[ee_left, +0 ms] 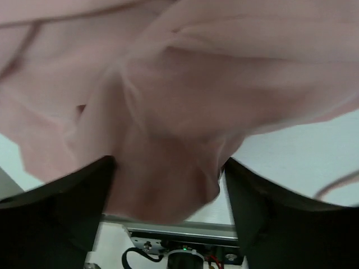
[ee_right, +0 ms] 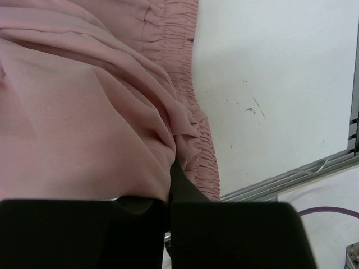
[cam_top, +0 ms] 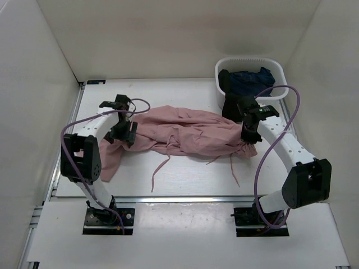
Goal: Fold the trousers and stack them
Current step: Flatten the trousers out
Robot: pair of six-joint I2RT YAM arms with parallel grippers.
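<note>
The dusty-pink trousers (cam_top: 185, 134) lie crumpled across the middle of the table, one leg end trailing to the near left (cam_top: 109, 162). Thin drawstrings (cam_top: 159, 172) hang toward the front edge. My left gripper (cam_top: 123, 131) is over the left part of the trousers. In the left wrist view its fingers (ee_left: 84, 196) stand wide apart, with a bunch of pink fabric (ee_left: 162, 185) between them. My right gripper (cam_top: 248, 133) is at the gathered waistband end (ee_right: 202, 140). In the right wrist view it (ee_right: 173, 168) is shut on a fold of the fabric.
A white basket (cam_top: 277, 64) stands at the back right, holding a dark blue garment (cam_top: 252, 81). A black garment (cam_top: 231, 103) hangs over the basket's front. White walls enclose the table. A metal rail (cam_top: 185, 199) runs along the near edge.
</note>
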